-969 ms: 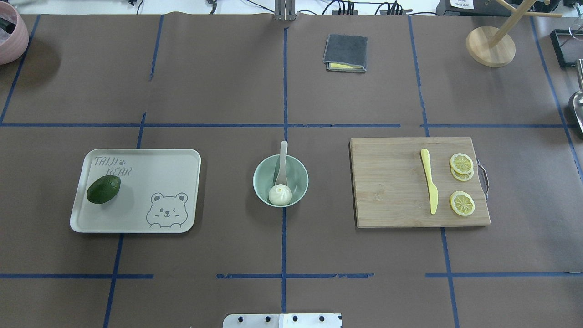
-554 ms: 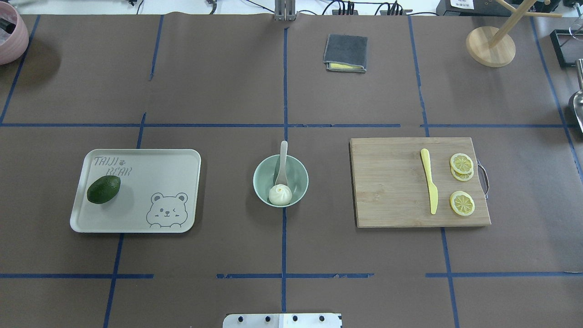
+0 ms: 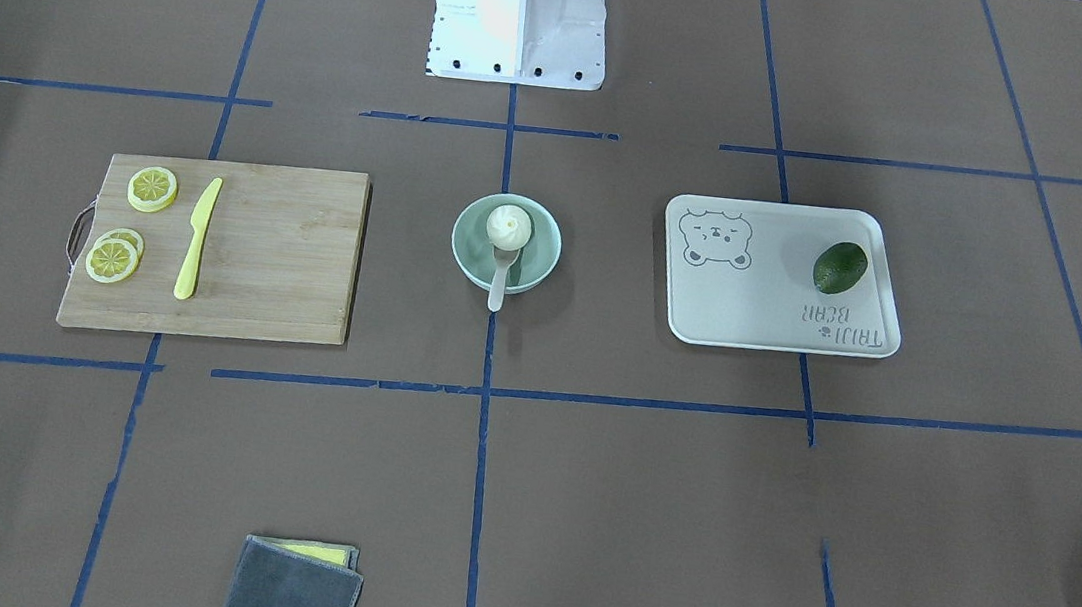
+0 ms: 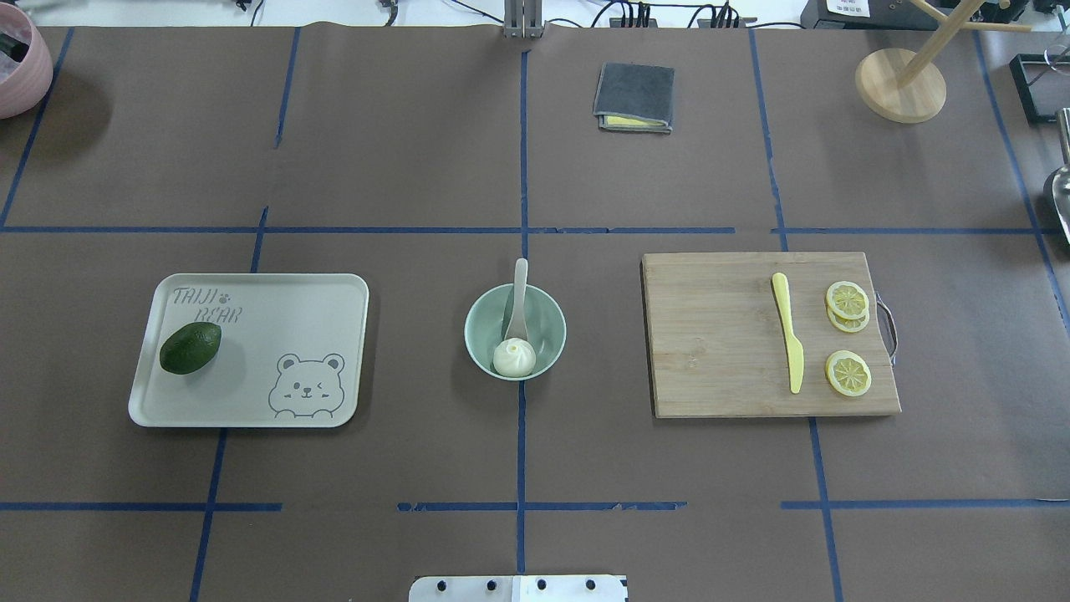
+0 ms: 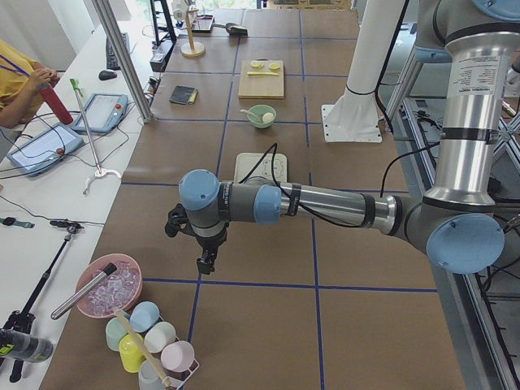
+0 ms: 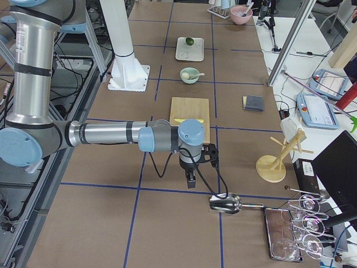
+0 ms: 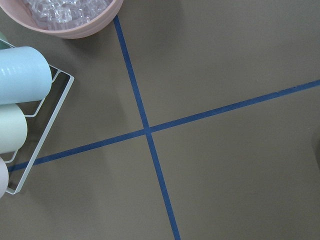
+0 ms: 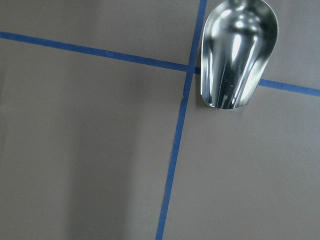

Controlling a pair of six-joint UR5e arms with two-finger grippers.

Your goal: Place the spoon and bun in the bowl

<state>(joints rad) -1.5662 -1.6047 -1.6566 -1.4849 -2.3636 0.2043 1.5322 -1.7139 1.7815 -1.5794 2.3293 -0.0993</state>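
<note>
Left gripper point(image 5: 206, 263) hangs over bare worktop point(image 5: 268, 325) at the robot's left end, near a pink bowl of ice point(image 5: 108, 286); open or closed, can't tell. Right gripper point(image 6: 191, 180) hangs low at the opposite end, just beside a metal scoop point(image 6: 226, 204); its opening can't be told either. Both well apart from the mint bowl point(image 4: 552, 322) at centre. Bun point(image 4: 513, 357) sits inside the bowl, on the robot's side. Spoon point(image 4: 518, 301) has its scoop in the bowl by the bun, handle over the far rim. Bear tray point(image 4: 251, 351) with avocado point(image 4: 191, 348) to the left; cutting board point(image 4: 719, 334) with yellow knife point(image 4: 787, 343) and lemon slices point(image 4: 848, 373) to the right.
</note>
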